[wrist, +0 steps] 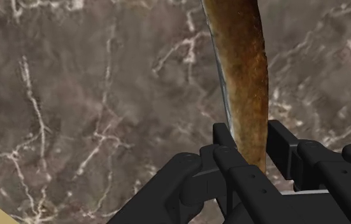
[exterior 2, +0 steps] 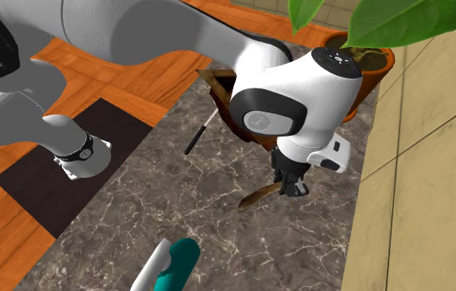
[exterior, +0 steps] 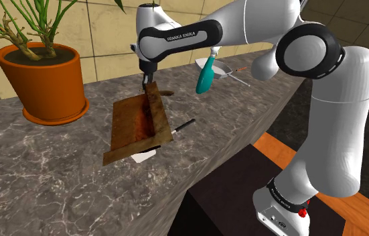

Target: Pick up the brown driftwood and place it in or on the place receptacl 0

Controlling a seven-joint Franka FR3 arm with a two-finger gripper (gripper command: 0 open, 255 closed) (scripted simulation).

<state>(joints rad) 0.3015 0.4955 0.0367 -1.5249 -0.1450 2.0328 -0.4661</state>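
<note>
In the shoulder view, the gripper [exterior: 149, 80] is seen low over the marble counter [exterior: 55, 174], at the far edge of an open wooden box [exterior: 132, 127]. A short brown end of the driftwood [exterior: 163, 92] juts out just beside it. A spatula [exterior: 181, 126] lies partly under the box.

In the second exterior view, the driftwood [exterior 2: 259, 197] is seen sticking out sideways from the gripper [exterior 2: 289, 185], close above the counter [exterior 2: 176, 198]. Whether it is clear of the stone cannot be told. The box [exterior 2: 222, 87] lies behind the arm, near the plant pot [exterior 2: 376, 59].

In the wrist view, the driftwood [wrist: 241, 70] is pinched between the two black fingers [wrist: 223, 137], which are closed against its sides.

The grasp is judged to be made, so the step in hand is the lift. Next, the piece must be raised clear and carried to the receptacle. Which thing is the receptacle cannot be told for certain, though the box is the likely one. A level hold will be needed, since the long end hangs well outside the grip.
</note>
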